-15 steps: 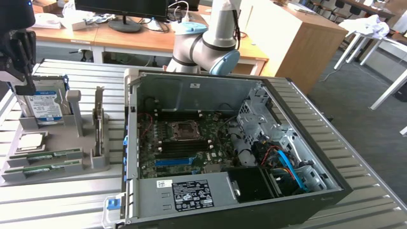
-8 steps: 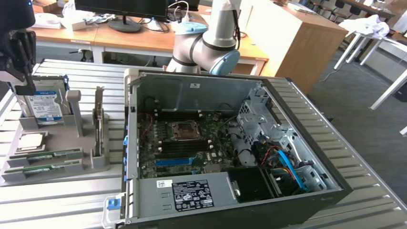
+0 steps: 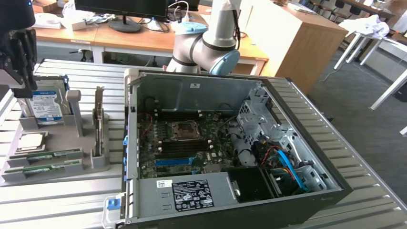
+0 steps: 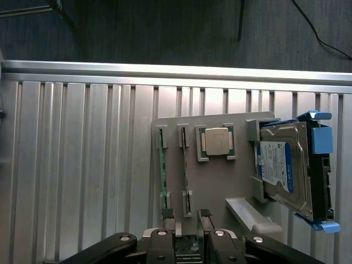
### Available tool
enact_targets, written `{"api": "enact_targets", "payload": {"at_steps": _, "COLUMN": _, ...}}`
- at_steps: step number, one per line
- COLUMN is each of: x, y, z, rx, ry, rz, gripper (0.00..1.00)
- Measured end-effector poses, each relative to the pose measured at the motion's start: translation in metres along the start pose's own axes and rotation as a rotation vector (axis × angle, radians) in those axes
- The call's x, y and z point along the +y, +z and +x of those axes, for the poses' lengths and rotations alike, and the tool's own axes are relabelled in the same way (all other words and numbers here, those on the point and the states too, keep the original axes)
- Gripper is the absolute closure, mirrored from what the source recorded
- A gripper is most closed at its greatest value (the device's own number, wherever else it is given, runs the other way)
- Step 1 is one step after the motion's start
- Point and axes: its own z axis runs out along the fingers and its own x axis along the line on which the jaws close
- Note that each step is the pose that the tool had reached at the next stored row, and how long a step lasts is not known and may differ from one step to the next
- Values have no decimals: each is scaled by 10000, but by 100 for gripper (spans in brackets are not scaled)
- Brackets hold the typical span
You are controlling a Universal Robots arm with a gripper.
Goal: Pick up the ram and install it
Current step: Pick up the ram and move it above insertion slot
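Two ram sticks stand in the holder.

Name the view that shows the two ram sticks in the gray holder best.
The exterior view: the ram sticks stand on edge in the gray holder, their long green sides facing the camera. The wrist view looks straight down on them, so each shows as a thin green edge.
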Motion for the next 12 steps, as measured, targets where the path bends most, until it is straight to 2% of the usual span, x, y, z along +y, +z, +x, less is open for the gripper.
{"api": "enact_targets", "payload": {"at_steps": 5, "x": 0, "y": 0, "z": 0, "rx": 0, "ry": 0, "rz": 0, "gripper": 69}}
{"api": "enact_targets", "payload": {"at_steps": 6, "x": 0, "y": 0, "z": 0, "rx": 0, "ry": 0, "rz": -1, "gripper": 63}}
{"api": "enact_targets", "payload": {"at_steps": 8, "x": 0, "y": 3, "z": 0, "rx": 0, "ry": 0, "rz": 0, "gripper": 63}}
{"api": "enact_targets", "payload": {"at_steps": 12, "x": -3, "y": 65, "z": -1, "rx": -1, "ry": -1, "rz": 0, "gripper": 63}}
